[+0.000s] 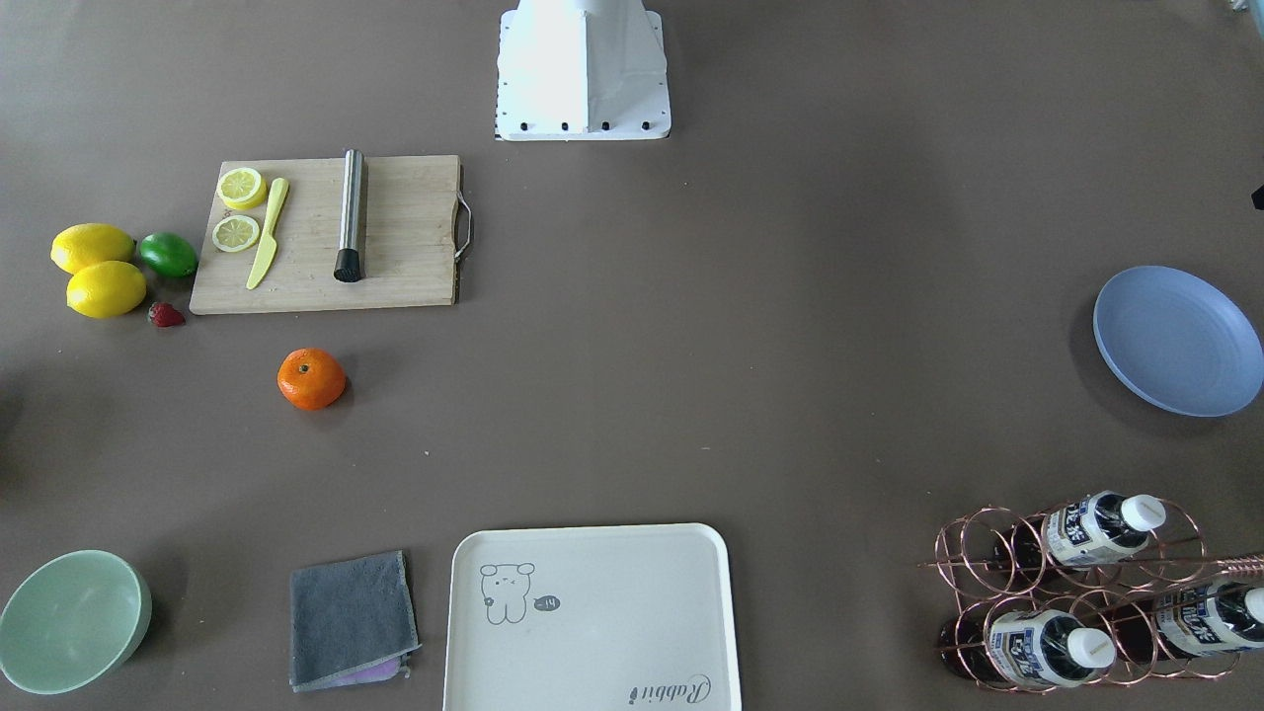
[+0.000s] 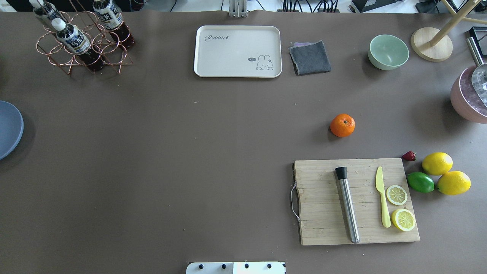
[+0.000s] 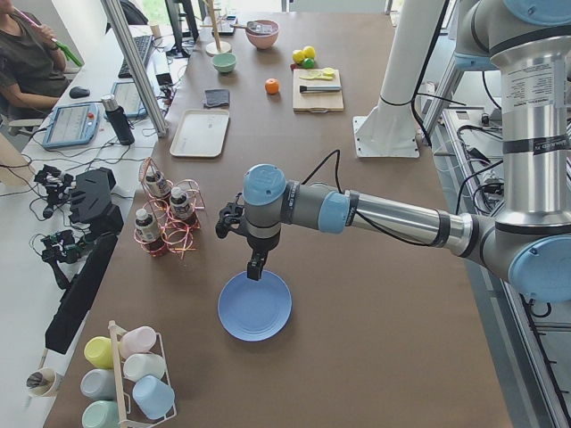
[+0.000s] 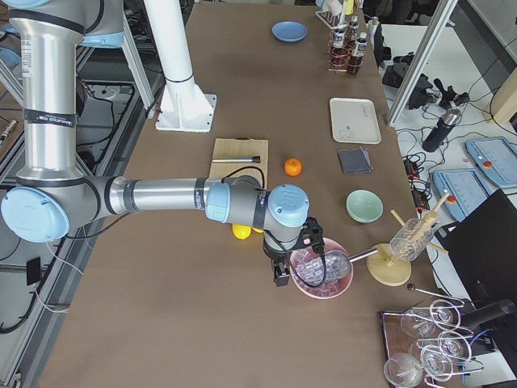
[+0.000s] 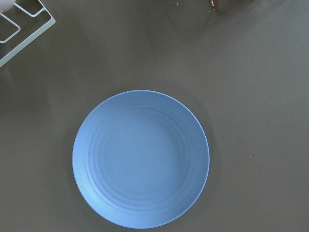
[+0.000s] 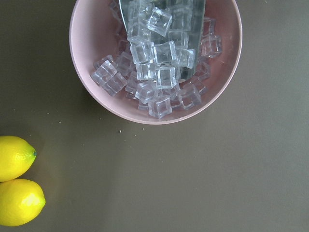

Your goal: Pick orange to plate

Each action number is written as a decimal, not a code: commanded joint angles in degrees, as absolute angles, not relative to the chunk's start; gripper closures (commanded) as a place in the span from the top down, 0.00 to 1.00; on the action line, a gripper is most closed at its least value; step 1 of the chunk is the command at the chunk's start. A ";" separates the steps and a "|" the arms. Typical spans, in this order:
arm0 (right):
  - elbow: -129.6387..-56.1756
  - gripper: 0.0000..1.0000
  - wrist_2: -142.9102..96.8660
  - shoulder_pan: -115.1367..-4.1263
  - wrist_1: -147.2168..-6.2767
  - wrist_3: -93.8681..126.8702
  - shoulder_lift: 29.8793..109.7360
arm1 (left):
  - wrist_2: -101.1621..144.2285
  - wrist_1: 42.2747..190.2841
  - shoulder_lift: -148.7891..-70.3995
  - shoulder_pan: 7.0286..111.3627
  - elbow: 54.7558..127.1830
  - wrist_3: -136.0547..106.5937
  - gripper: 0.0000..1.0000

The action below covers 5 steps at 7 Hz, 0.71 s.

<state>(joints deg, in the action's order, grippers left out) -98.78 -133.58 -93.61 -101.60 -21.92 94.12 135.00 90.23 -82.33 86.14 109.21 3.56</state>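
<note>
Cream smooth tray (image 1: 592, 612) sits at the front view's near edge. The round dimpled orange (image 1: 311, 378) rests on the brown table (image 1: 790, 395) near the wooden cutting board (image 1: 415, 237), well apart from the shallow ringed blue plate (image 1: 1177, 340). Left gripper (image 3: 256, 267) hangs over the plate, right gripper (image 4: 281, 275) beside a pink bowl (image 6: 83, 58) of ice cubes (image 6: 159, 72); whether either is spread or pressed together, I cannot tell. Open table separates orange and plate.
</note>
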 commanded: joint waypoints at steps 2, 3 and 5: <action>-98.96 1.00 -133.77 -93.60 -101.60 -21.97 94.48 | 135.18 90.79 -81.91 86.13 109.77 3.34 0.97; -98.79 1.00 -133.68 -93.60 -101.60 -21.89 95.09 | 135.18 90.97 -82.00 86.05 109.60 3.25 0.97; -101.23 1.00 -134.12 -93.86 -101.60 -22.23 97.37 | 135.26 91.05 -82.00 86.04 110.04 3.51 0.97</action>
<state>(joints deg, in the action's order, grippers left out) -99.41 -133.86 -93.66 -101.60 -22.01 95.75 135.20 90.96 -81.99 86.06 109.87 3.40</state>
